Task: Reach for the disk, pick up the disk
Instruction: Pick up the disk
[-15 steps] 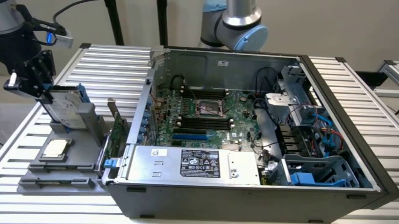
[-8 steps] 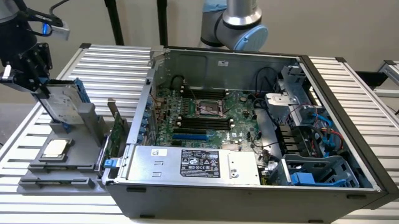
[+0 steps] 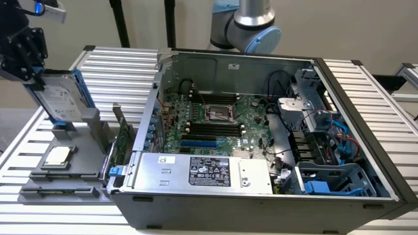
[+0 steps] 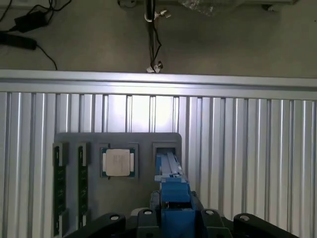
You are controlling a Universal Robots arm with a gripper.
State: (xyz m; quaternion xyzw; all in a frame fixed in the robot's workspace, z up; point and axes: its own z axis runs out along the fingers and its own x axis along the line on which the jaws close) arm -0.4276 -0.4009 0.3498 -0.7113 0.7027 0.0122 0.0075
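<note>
Clamping the disk (image 3: 58, 98) by its blue-framed top edge, the claw (image 3: 36, 81) holds a seemingly stiff, weighty, shock-sensitive slab hanging directly beneath it.

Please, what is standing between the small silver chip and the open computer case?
A green circuit card stands on edge between the chip and the computer case. This shows in the exterior view.

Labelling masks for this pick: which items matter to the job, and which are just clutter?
Job:
- gripper, closed on the disk

Lying about:
- chip in grey tray
- open computer case
- silver box with black label
</note>
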